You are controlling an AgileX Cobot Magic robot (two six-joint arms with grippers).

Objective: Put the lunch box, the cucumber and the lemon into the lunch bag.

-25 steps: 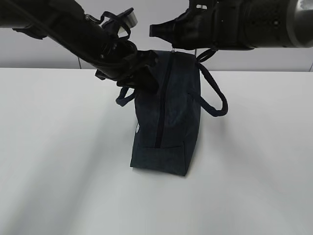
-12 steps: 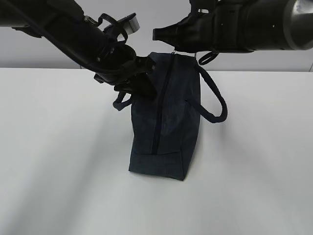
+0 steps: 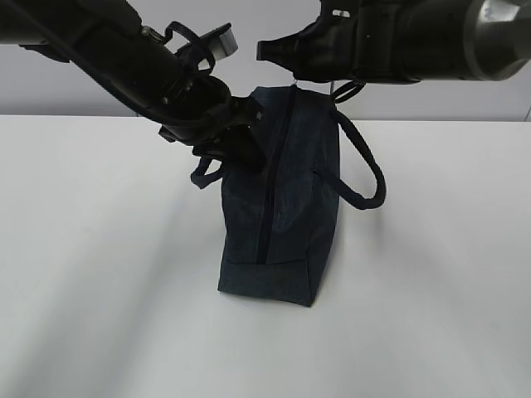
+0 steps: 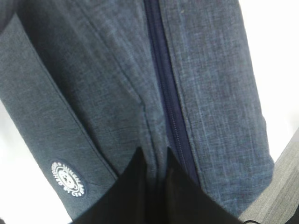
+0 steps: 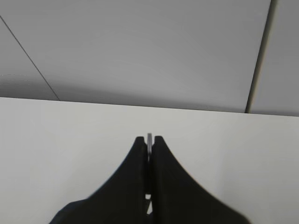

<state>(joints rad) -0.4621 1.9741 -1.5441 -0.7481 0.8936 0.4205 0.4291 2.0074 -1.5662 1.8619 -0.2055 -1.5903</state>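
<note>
The dark navy lunch bag [image 3: 286, 207] stands on its end on the white table [image 3: 91, 249], its zipper [image 3: 267, 207] running down the side that faces me and closed. My left gripper [image 3: 247, 139] is shut on a fold of the bag's fabric [image 4: 156, 140] just beside the zipper [image 4: 163, 84]. My right gripper [image 3: 296, 79] hangs over the bag's top end, shut on a thin grey metal ring pull [image 5: 149, 139]. The lunch box, the cucumber and the lemon are out of view.
One padded handle [image 3: 367, 178] loops out to the right of the bag and the other handle [image 3: 203, 170] hangs on the left under my left arm. A round white logo patch [image 4: 69, 179] sits on the bag's side. A grey panelled wall [image 5: 140, 51] runs behind the table.
The bag has shifted slightly to the left and its lower end a little toward the front. Both grippers keep their holds.
</note>
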